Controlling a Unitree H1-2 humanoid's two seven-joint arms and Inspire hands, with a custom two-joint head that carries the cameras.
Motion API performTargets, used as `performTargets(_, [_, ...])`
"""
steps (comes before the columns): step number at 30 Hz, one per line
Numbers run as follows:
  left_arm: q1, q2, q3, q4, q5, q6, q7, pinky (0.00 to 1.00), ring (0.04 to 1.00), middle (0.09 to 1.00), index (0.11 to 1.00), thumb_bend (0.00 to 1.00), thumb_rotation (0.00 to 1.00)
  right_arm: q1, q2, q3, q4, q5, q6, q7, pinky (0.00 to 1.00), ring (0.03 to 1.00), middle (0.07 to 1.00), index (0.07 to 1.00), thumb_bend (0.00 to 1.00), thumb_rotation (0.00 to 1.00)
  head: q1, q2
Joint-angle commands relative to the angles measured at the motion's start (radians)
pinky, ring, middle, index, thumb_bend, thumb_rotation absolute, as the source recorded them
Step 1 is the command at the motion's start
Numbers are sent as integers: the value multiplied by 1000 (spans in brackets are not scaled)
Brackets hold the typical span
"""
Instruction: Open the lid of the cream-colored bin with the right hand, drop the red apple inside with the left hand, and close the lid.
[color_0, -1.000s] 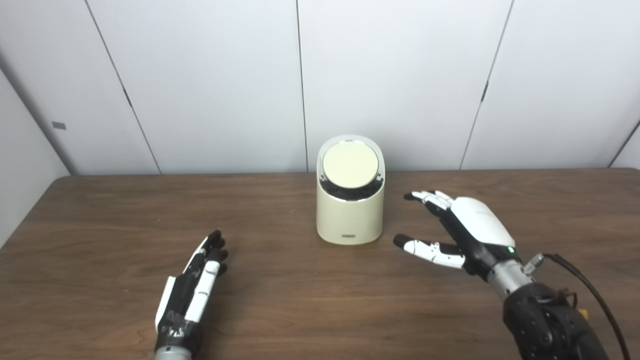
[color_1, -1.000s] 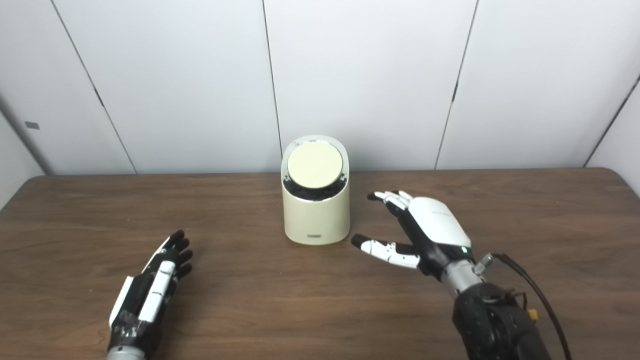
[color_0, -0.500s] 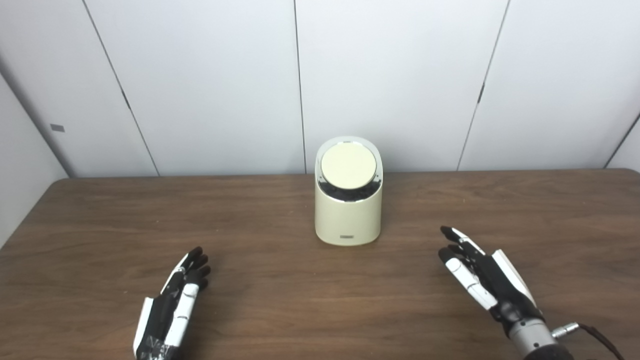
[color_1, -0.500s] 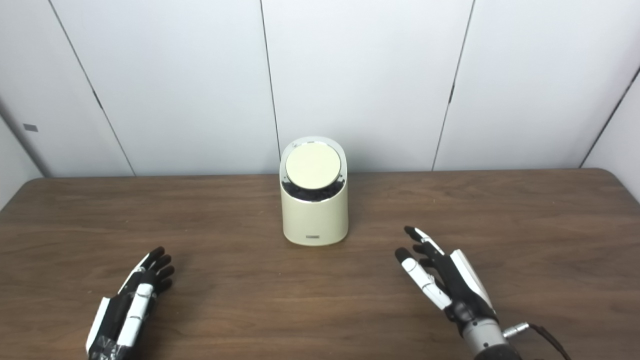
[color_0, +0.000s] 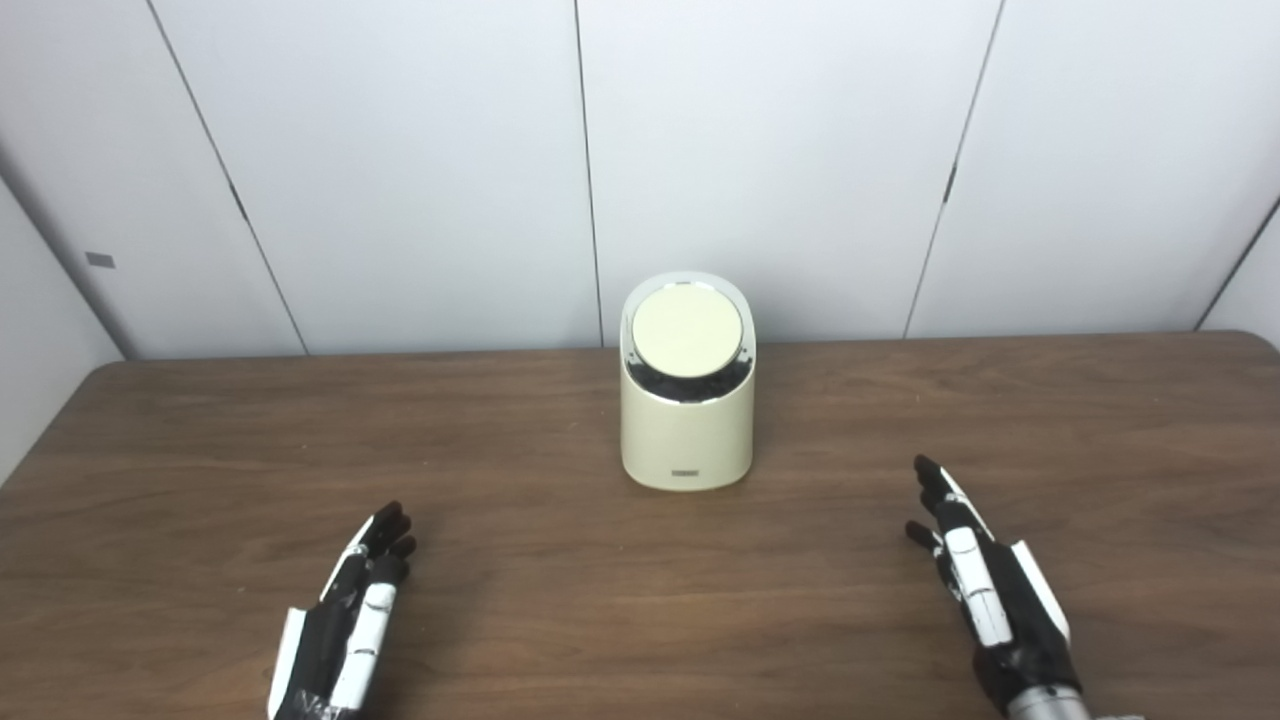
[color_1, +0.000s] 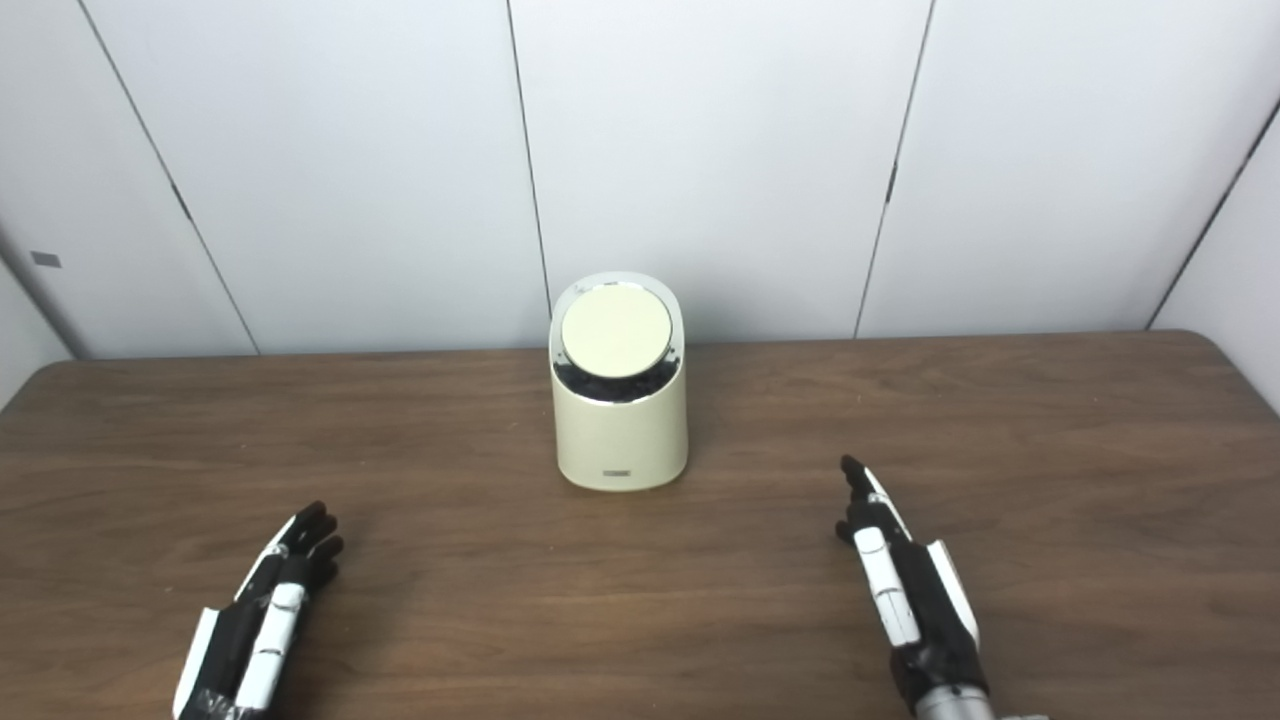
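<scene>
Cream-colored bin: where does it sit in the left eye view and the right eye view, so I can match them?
Left eye view: the cream-colored bin stands just right of picture centre, at the table's far side.
Right eye view: the cream-colored bin stands just left of centre.
Shared landmark: the vertical wall seam rising right behind the bin, slightly to its left in both views.

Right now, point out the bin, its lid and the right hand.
bin (color_0: 686, 440): left eye view, on its front wall.
lid (color_0: 687, 333): left eye view, centre of the round disc.
right hand (color_1: 915, 590): right eye view, middle of the hand.
</scene>
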Motion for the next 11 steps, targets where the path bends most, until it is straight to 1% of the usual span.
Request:
performTargets(1, [33,-10,-6,-3,8,-35,5,916,904,913,934,577,795,2,8,-10,-1,27,-50,-27,998,994,983,951,469,1000,0,1])
performTargets(4, [37,-13,-11,7,29,-39,12,913,902,913,935,583,815,4,-2,-15,18,49,-84,-30,988,991,982,959,438,1000,14,-2])
performTargets(7, [40,-21,-18,9,20,-32,11,917,902,917,938,589,826,1,-11,-23,36,65,-102,-34,992,995,981,950,464,1000,19,-8])
performTargets(10, [42,-34,-21,11,10,-33,15,908,891,907,931,578,799,-2,-20,-23,50,59,-117,-41,971,975,965,936,475,1000,23,-34])
performTargets(11, [43,-41,-20,13,4,-31,19,907,890,906,929,576,795,-2,-24,-22,62,58,-130,-41,968,972,963,935,475,1000,27,-53])
